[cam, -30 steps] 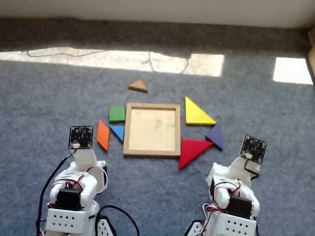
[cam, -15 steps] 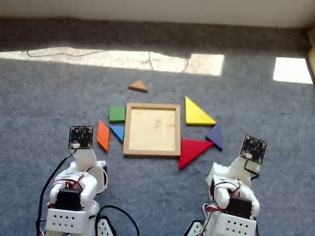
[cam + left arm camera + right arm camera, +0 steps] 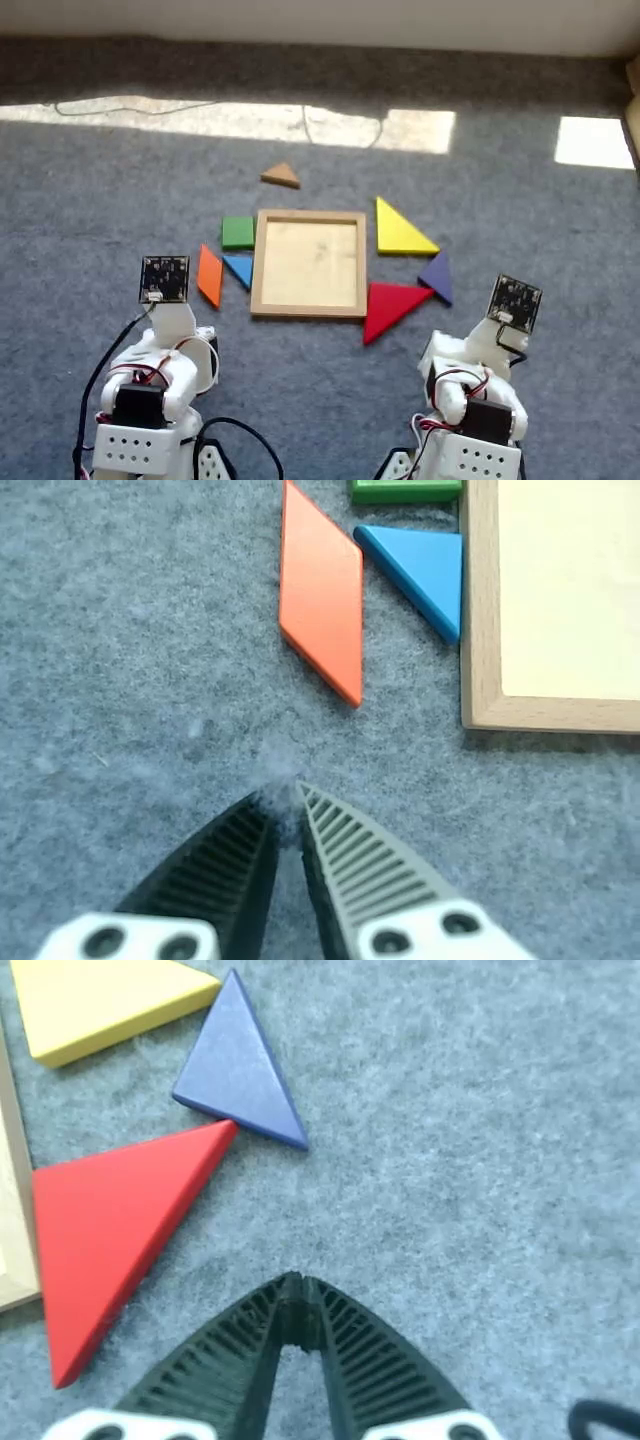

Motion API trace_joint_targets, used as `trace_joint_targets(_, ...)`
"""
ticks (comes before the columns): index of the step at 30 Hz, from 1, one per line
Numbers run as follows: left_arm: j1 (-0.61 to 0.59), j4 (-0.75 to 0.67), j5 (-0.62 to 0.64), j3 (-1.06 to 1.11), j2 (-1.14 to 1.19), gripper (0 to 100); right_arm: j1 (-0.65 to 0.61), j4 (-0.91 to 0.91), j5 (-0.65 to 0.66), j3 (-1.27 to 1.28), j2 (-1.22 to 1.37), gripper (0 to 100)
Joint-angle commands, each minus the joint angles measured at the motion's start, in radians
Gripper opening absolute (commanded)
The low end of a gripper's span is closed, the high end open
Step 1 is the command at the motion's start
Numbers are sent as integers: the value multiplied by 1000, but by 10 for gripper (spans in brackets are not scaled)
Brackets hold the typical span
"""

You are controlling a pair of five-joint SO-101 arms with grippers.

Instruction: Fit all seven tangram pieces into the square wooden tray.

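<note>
The square wooden tray [image 3: 256, 262] lies on the grey carpet with nothing in it. At its left are a green square [image 3: 238, 232], an orange parallelogram [image 3: 209, 275] and a blue triangle [image 3: 240, 268]. A brown triangle [image 3: 281, 176] lies beyond the tray. A yellow triangle [image 3: 402, 230], a purple triangle [image 3: 438, 274] and a red triangle [image 3: 391, 306] lie at its right. My left gripper [image 3: 285, 802] is shut over bare carpet, short of the orange parallelogram [image 3: 322, 588] and blue triangle [image 3: 420, 565]. My right gripper [image 3: 294, 1285] is shut, beside the red triangle [image 3: 110, 1234] and short of the purple triangle [image 3: 238, 1068].
Both arms sit folded at the near edge, the left arm [image 3: 160, 370] and the right arm [image 3: 475, 385]. A thin cable [image 3: 310, 125] runs across the sunlit strip of carpet far behind the pieces. Open carpet surrounds the tray.
</note>
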Motion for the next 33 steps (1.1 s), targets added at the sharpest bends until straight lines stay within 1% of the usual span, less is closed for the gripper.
trace_joint_targets(1, -2, 5, -3, 21, -35, 5, 10, 7, -6, 111, -12, 4)
trace_joint_targets(27, -2, 5, -3, 21, -35, 5, 10, 12, -5, 108, -12, 4)
trace_joint_targets(33, -2, 5, -3, 21, -35, 5, 21, 8, -5, -59, -12, 4)
